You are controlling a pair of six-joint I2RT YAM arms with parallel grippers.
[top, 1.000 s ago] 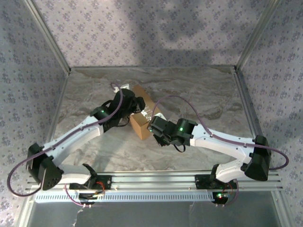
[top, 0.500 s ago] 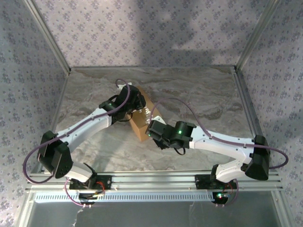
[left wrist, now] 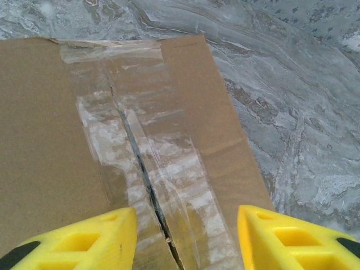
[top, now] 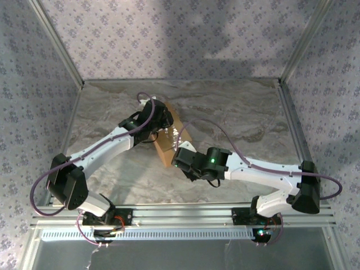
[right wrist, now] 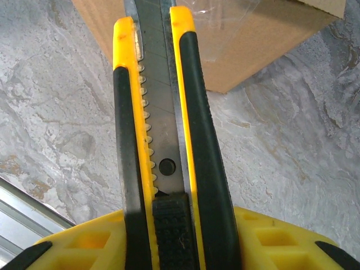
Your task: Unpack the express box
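Closest, we see the right pincer point(right wrist: 180, 244) pinching a yellow-and-black utility knife point(right wrist: 160, 140). Its blade runs straight ahead to the near side of the express box point(right wrist: 242, 45), though we cannot tell whether the tip touches the cardboard. The left pincer point(left wrist: 185, 230) stands spread with nothing in it; the same box lies directly below and ahead of it, with clear tape point(left wrist: 152, 152) and a dark seam line leading away from the pincer's gap, and beyond the box's far edge and off to the right spreads the marbled grey counter point(left wrist: 304, 112).
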